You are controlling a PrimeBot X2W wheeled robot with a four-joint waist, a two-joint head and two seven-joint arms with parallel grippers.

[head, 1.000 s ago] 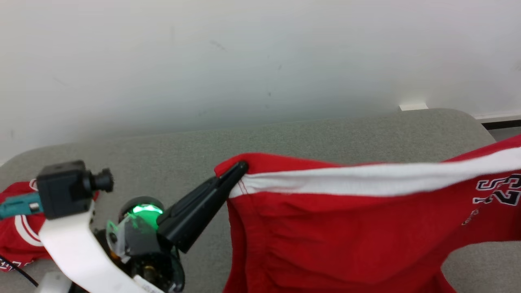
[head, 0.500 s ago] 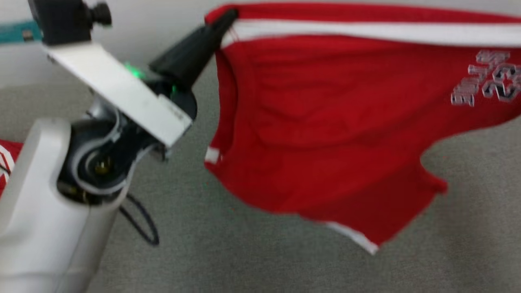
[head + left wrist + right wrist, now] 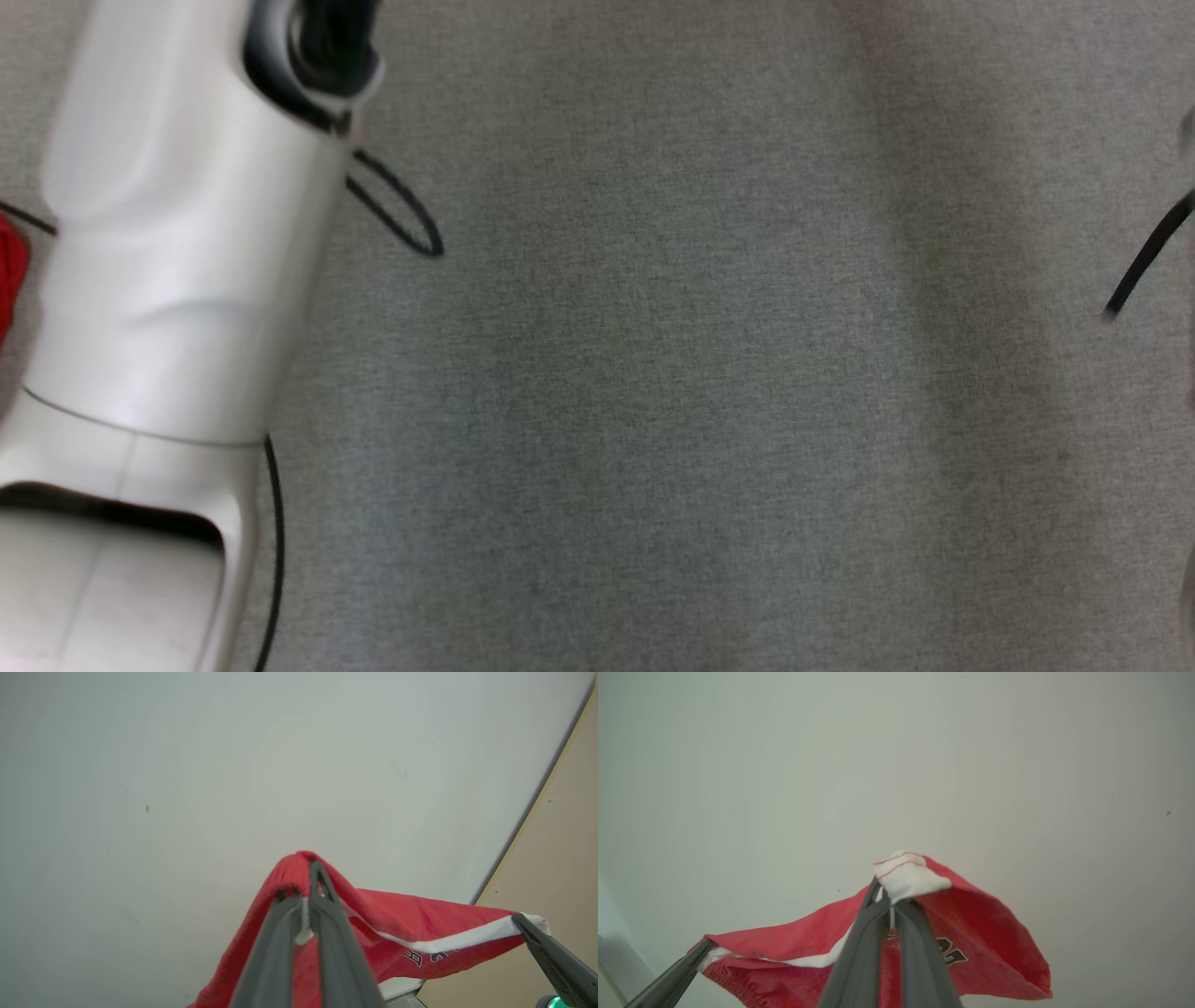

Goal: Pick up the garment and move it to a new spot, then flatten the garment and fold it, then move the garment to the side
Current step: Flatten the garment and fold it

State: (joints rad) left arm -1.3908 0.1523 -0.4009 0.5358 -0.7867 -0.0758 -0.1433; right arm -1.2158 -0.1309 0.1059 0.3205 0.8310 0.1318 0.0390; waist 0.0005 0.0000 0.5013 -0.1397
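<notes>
Hanging in the air between the robot's two hands is the garment (image 3: 994, 933), a pair of red shorts with a white band (image 3: 467, 938) along the top edge and dark lettering (image 3: 948, 949) on the cloth. The left hand (image 3: 313, 875) has its two dark fingers pressed together on one red corner, with the cloth bunched over the tips and falling away beneath them. The right hand (image 3: 885, 896) is clamped the same way on the opposite corner, where a fold of the white band sticks up past its tips. From each wrist you can see the other hand at the far end of the shorts. The band runs from one grip to the other with a slight sag, and the rest of the cloth droops below it. Behind all this stands a plain pale wall (image 3: 187, 765).

Looking down from the head, I see the grey table (image 3: 653, 373) with the robot's pale left forearm (image 3: 177, 233) over its left side and a thin black cable (image 3: 397, 210) looping just beside it. A sliver of red cloth (image 3: 7, 271) shows at the very left edge; whether it belongs to the shorts I cannot tell.
</notes>
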